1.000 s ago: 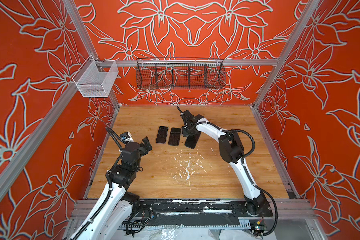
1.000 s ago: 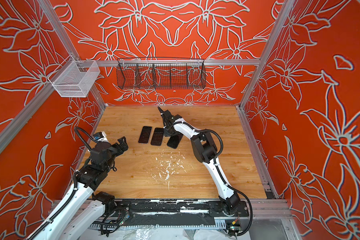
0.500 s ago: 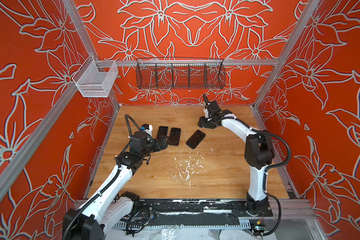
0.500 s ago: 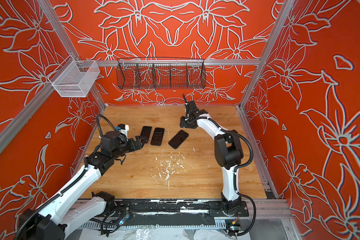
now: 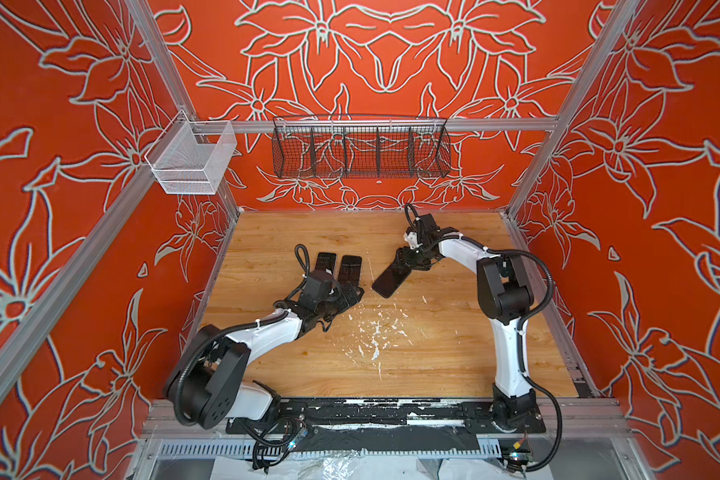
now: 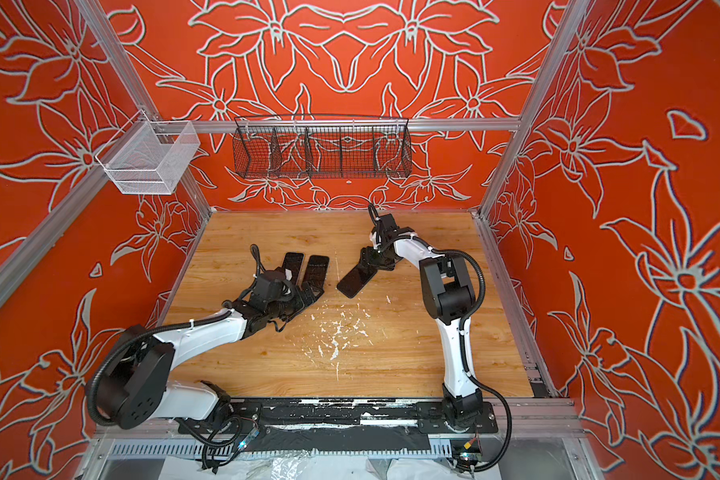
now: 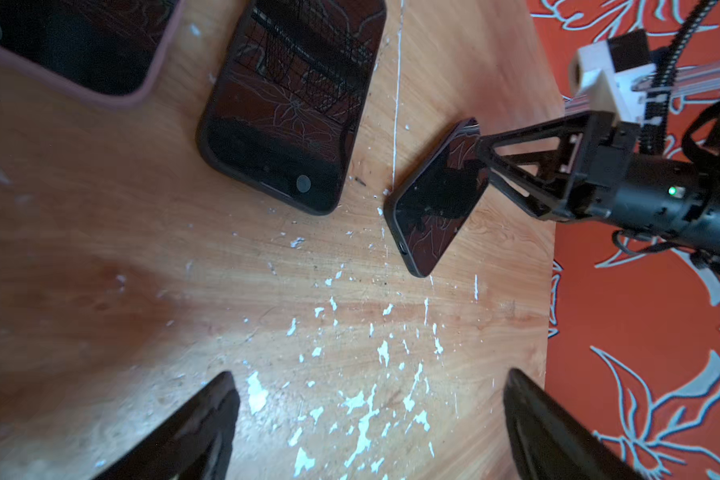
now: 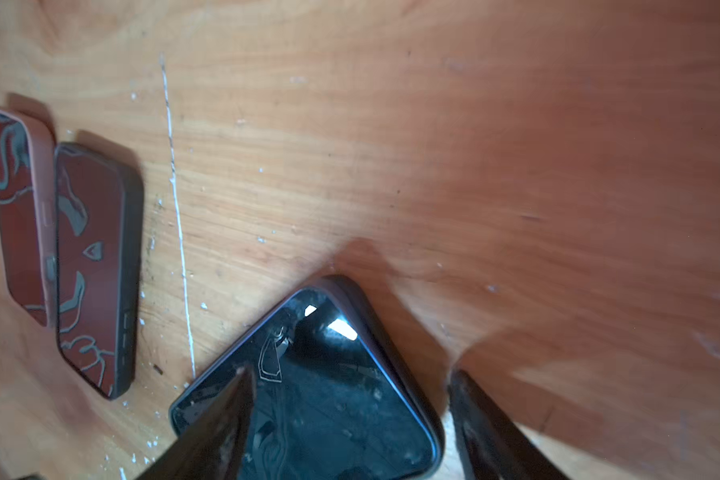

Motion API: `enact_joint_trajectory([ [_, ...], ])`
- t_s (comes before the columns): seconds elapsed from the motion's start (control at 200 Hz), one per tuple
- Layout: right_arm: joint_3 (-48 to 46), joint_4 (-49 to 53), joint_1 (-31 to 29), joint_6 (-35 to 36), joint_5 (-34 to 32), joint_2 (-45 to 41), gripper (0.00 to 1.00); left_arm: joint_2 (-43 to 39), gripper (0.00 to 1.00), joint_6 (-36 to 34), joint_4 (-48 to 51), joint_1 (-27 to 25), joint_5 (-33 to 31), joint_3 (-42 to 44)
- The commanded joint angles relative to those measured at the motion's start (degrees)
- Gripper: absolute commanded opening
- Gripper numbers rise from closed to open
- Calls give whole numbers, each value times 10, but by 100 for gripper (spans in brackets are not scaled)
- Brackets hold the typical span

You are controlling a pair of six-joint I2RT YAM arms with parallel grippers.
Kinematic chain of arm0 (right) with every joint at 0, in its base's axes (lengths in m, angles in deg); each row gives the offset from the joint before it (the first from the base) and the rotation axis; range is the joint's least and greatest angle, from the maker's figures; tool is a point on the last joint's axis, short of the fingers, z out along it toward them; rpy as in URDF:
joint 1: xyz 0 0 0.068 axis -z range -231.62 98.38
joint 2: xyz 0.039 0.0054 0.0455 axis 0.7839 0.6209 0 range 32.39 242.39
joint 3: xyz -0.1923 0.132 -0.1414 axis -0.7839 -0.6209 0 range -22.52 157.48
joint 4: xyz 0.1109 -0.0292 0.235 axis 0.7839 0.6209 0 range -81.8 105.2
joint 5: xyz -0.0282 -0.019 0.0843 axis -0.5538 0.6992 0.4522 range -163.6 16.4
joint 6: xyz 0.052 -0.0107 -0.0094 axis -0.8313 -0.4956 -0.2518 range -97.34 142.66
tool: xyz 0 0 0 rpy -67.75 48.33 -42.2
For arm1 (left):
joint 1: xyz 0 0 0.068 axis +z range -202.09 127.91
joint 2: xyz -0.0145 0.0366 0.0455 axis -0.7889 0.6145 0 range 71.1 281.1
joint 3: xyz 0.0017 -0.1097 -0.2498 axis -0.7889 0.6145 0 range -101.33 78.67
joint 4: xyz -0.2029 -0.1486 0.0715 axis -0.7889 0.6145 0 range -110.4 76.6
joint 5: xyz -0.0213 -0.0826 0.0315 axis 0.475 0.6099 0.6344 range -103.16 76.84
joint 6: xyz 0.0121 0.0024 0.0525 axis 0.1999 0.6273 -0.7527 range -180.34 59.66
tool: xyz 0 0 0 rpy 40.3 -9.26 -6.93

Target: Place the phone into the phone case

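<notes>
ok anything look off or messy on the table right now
The phone lies skewed, angled against the pink-rimmed slab and dark-rimmed slab, which sit parallel. White flecks litter the wooden table, like chipped coating, beside a thin white scratch.

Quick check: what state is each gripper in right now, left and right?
Left gripper: open, holding nothing.
Right gripper: open, holding nothing, jaws spread over one end of the phone.
</notes>
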Motion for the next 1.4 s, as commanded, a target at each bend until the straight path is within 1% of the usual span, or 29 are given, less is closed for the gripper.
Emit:
enact_joint_trajectory([
  [0.0, 14, 8, 4, 23, 37, 18, 76, 27, 97, 43, -84, -16, -15, -17],
  [0.25, -11, -10, 4, 16, 68, 17, 78, 103, 97, 73, -156, -26, -33, -15],
  [0.41, -50, -29, 4, 9, 91, -3, 78, 134, 97, 69, -169, -30, -41, -23],
  [0.525, -73, -43, 4, 5, 114, -13, 78, 164, 97, 74, -199, -30, -33, -23],
  [0.701, -81, -54, 4, 2, 154, -16, 77, 209, 97, 80, -254, -32, -20, -22],
  [0.991, -76, -53, 6, 7, 189, -16, 75, 251, 97, 96, -286, -32, -7, -27],
  [1.131, -83, -56, 8, 11, 232, -20, 71, 262, 97, 97, -303, -32, -12, -28],
  [1.281, -120, -105, 10, 1, 294, -54, 67, 265, 97, 95, -303, -32, -13, -28],
  [1.396, -148, -158, 15, -22, 342, -79, 62, 268, 97, 94, -300, -32, -11, -28],
])
